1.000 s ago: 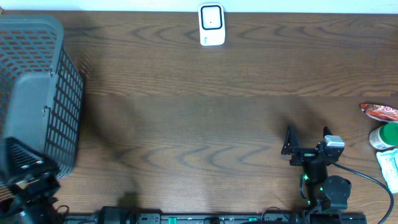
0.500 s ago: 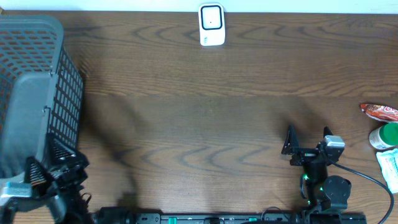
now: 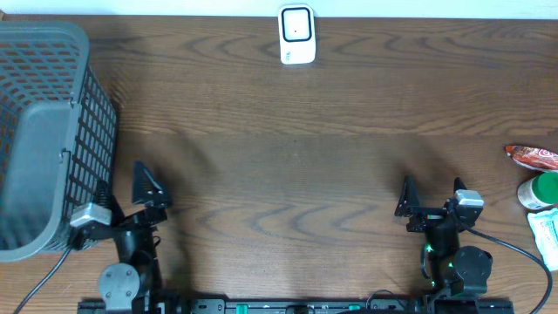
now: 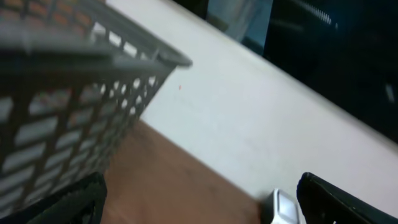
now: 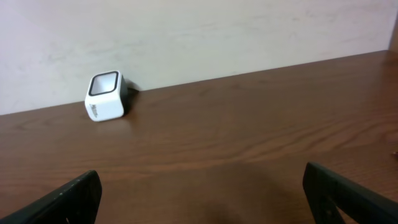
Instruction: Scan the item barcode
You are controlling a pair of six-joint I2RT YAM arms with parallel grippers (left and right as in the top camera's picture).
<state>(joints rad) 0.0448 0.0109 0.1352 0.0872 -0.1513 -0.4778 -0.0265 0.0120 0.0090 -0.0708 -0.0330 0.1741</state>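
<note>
Far left: grey mesh basket point(image 3: 52, 131) on the table point(image 3: 288, 166). Just beside its near right corner is the left gripper point(image 3: 122, 195), jaws spread wide with nothing between them. One finger sits close to the basket wall; touching or not, cannot tell.

Middle, far edge: white scanner point(image 3: 296, 36), upright, dark-framed window. The right wrist view shows it close to the wall.

Right of centre, near edge: right gripper point(image 3: 432, 195), jaws wide apart, empty, well apart from the items.

Right edge: red packet point(image 3: 534, 157), green-capped bottle point(image 3: 542, 190), white pouch point(image 3: 546, 234), close together and partly cut off.
</note>
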